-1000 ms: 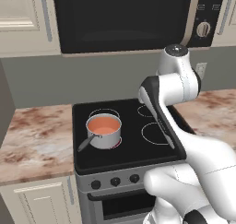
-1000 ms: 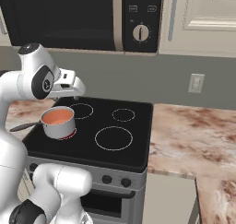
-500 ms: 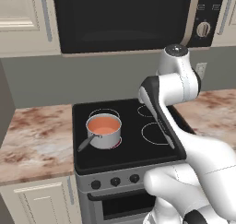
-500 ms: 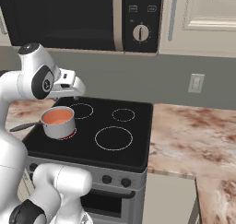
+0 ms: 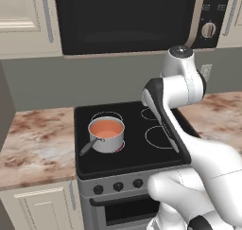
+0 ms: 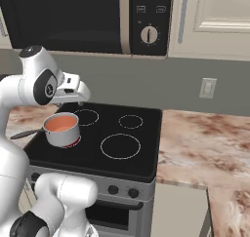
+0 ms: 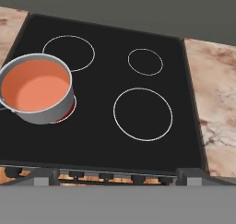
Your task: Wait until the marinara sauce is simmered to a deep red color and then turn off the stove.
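- No words or numbers can be read anywhere.
- The microwave [image 6: 97, 16] has small button marks, too blurry to read.

One stove [image 5: 142, 151] is counted, and four white burner rings [image 7: 143, 113] are marked on its black glass top. One steel saucepan [image 5: 107, 135] is seen on the front-left ring, with one patch of marinara sauce [image 7: 35, 85] inside it, pale orange. Along the silver front panel, three black knobs [image 5: 118, 186] are counted in the left base view, the rest being hidden by the arm. One microwave [image 6: 88, 16] is hung above, one round dial [image 6: 148, 34] on it. One wall outlet [image 6: 207, 88] is spotted.
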Tool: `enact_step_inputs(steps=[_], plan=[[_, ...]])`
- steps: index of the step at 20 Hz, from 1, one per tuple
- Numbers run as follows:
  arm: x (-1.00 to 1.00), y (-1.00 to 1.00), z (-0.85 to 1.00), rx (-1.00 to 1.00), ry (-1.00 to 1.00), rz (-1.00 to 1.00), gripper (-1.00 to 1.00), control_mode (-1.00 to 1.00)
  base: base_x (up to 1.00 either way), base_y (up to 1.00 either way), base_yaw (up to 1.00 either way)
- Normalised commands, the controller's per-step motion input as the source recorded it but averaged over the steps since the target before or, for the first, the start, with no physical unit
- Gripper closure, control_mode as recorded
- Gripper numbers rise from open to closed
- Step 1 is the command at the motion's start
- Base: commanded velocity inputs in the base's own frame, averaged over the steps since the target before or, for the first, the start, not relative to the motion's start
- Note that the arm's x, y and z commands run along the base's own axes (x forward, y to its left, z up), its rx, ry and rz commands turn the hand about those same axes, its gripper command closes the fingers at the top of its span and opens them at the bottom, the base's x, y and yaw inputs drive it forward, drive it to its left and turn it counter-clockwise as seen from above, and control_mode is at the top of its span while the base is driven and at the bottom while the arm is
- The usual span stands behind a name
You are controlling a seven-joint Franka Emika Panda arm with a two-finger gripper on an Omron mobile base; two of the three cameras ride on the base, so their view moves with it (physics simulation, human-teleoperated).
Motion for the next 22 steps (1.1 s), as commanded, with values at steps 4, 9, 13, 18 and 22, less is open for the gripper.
enact_step_inputs(steps=[4, 9, 13, 18, 22], plan=[[0.00, 0.00, 0.00, 0.00, 0.00, 0.00, -1.00, -1.00, 0.00, 0.00, 0.00], [0.00, 0.00, 0.00, 0.00, 0.00, 0.00, -1.00, -1.00, 0.00, 0.00, 0.00], [0.00, 0.00, 0.00, 0.00, 0.00, 0.00, -1.00, -1.00, 0.00, 0.00, 0.00], [0.00, 0.00, 0.00, 0.00, 0.00, 0.00, -1.00, -1.00, 0.00, 0.00, 0.00], [0.00, 0.00, 0.00, 0.00, 0.00, 0.00, -1.00, -1.00, 0.00, 0.00, 0.00]])
